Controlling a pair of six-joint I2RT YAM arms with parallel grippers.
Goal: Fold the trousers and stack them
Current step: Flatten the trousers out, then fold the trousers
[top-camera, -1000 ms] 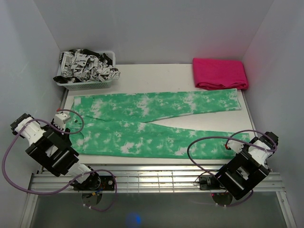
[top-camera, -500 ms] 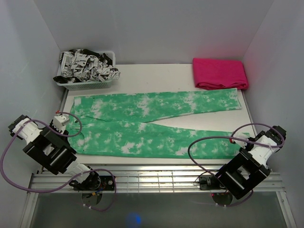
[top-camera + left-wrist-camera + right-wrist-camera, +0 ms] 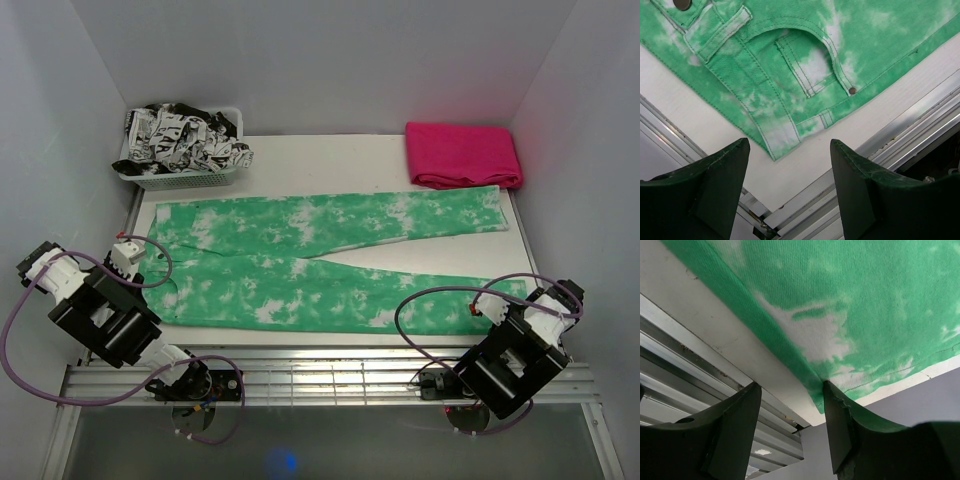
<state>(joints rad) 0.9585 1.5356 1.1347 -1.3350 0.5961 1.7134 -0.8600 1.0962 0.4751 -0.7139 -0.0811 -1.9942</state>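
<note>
Green tie-dye trousers (image 3: 320, 255) lie flat on the white table, waist to the left, both legs running right. My left gripper (image 3: 133, 262) hovers open over the near waist corner. In the left wrist view the waistband corner with its pocket (image 3: 805, 75) lies just beyond the open left gripper (image 3: 788, 150), and nothing is held. My right gripper (image 3: 505, 308) is at the hem of the near leg. In the right wrist view the right gripper (image 3: 790, 390) is open, and the hem corner (image 3: 815, 340) lies right at one fingertip (image 3: 832, 400), with nothing gripped.
A folded pink garment (image 3: 463, 155) lies at the back right. A white basket (image 3: 180, 178) of black-and-white clothes stands at the back left. Aluminium rails (image 3: 330, 375) run along the near table edge. White walls close in on both sides.
My left arm shifted slightly left toward the waist corner, then held still. My right arm swung out right, then came back a little toward the near leg's hem.
</note>
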